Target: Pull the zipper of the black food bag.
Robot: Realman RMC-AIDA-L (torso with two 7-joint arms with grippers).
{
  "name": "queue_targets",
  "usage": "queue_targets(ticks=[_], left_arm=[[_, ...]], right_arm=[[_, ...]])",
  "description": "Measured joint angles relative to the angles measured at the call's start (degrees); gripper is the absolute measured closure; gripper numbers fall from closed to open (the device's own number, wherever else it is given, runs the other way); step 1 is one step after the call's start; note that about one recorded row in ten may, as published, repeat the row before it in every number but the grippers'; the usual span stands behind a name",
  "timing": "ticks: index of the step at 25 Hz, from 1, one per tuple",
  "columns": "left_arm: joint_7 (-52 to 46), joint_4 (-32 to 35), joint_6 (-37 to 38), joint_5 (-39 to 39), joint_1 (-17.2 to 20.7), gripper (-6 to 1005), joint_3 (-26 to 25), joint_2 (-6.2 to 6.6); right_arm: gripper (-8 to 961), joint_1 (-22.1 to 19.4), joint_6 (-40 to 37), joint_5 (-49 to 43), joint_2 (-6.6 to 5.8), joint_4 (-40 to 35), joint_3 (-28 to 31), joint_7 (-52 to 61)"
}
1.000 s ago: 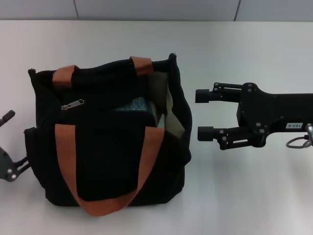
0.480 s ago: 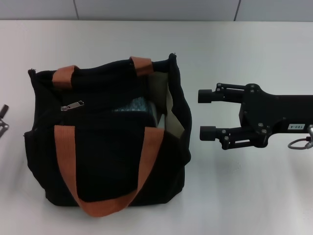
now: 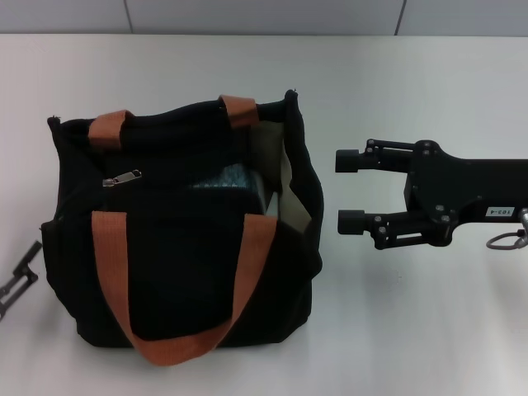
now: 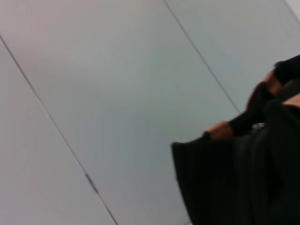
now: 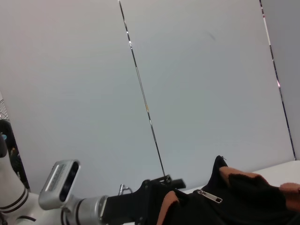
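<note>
Zipper (image 3: 122, 176) lies on the bag (image 3: 181, 272) top toward the desk's left edge, tab angled; left claw (image 3: 18, 280) nearer, state unclear; right claw (image 3: 348, 190) open, well apart.

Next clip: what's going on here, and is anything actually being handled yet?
Nothing is gripped. A boxy black fabric food bag with orange-brown strap handles stands on the white table, its top gaping on the robot's right side. The small silver metal zipper pull lies untouched near the bag's left end. The right gripper hovers open beside the bag's right side, apart from it. The left gripper sits low at the bag's left, only partly in view.
</note>
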Motion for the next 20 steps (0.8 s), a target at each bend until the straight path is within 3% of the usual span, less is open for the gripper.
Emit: queue_targets(ticks=[4, 14, 20], left_arm=[[0.61, -0.13, -2.03, 1.13, -0.18, 253, 0.08, -0.24], [6.6, -5.08, -7.97, 0.53, -5.35, 262, -0.84, -0.54], [10.72, -9.3, -6.75, -0.52, -6.16, 268, -7.0, -0.5]], right_arm=[[149, 0.25, 0.17, 0.0, 0.04, 0.09, -0.1, 0.0], [155, 0.69, 1.52, 0.02, 0.34, -0.05, -0.04, -0.22], [158, 0.67, 1.59, 0.11, 0.35, -0.14, 0.08, -0.28]])
